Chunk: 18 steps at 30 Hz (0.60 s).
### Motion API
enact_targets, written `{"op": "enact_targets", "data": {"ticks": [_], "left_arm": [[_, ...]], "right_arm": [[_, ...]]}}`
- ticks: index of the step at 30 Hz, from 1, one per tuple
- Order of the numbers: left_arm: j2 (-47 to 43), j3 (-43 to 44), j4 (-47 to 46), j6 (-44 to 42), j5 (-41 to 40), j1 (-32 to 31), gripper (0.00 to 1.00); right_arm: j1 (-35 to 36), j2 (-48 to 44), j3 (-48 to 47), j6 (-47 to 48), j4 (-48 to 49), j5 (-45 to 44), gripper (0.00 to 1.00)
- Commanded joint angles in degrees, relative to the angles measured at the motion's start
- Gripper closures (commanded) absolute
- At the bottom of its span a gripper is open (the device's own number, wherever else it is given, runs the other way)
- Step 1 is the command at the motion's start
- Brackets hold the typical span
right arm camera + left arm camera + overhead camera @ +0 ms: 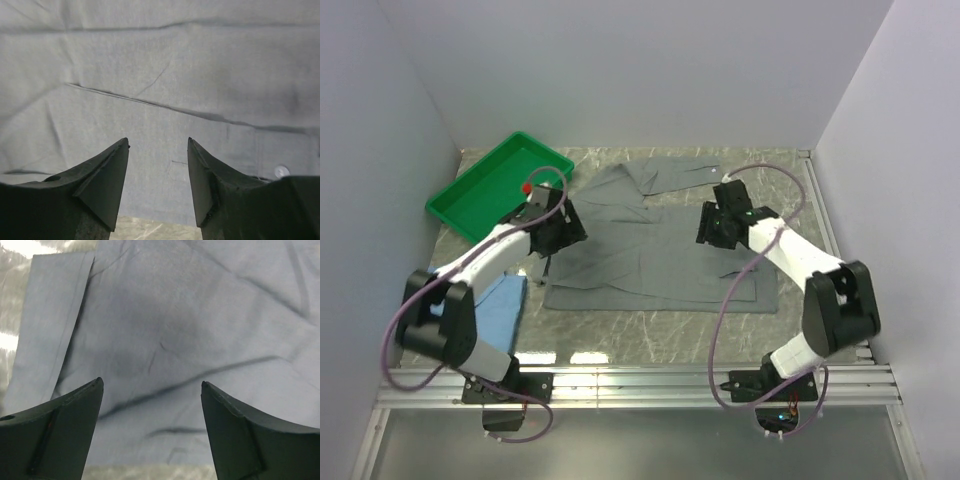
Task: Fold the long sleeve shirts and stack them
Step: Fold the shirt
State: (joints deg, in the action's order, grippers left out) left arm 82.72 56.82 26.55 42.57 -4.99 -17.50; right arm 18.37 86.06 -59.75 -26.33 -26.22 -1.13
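Left gripper [151, 382] is hanging over the grey shirt [650, 255], jaws standing wide, gripping nothing. Right gripper [157, 140] is doing likewise, jaws partly apart, empty. Grey shirt is lying flat mid-table, long axis running left-right; collar end unclear. Light blue shirt [500, 300] is lying near-left, half hidden under the left arm. Green tray [472, 170] is sitting far-left, its right edge partly covered.

top view: light blue shirt [505, 300] mostly hidden under the left arm [485, 255], only a patch shows. grey shirt [650, 260] partly covered by both wrists; fingers not visible there. wrist views: grey shirt runs off the frame edges, left fingers [50, 435] and right fingers [95, 190] cut at the bottom. one button [282, 171] half behind a right finger.
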Motion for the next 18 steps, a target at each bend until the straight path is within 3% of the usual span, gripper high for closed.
{"op": "enact_targets", "data": {"ticks": [1,5,9,18], "left_arm": [[6.11,4.70,-1.15,-3.10,-6.78,-2.27,0.16],[11.93,5.24,0.43,-2.67,-10.12,-4.74,0.21],[14.05,2.08,0.70,-0.74,-7.23,-5.09,0.22],[8.09,-10.48,3.33,2.96,-0.73,-5.18,0.21]], "right_arm": [[1.84,5.24,-4.49,2.51,-2.87,-1.51,0.42],[3.24,10.70,-5.64,2.34,-4.45,-0.81,0.43],[4.48,14.22,-4.94,1.72,-6.39,-0.19,0.46],[5.18,10.80,5.24,-0.92,-9.37,4.02,0.49]]}}
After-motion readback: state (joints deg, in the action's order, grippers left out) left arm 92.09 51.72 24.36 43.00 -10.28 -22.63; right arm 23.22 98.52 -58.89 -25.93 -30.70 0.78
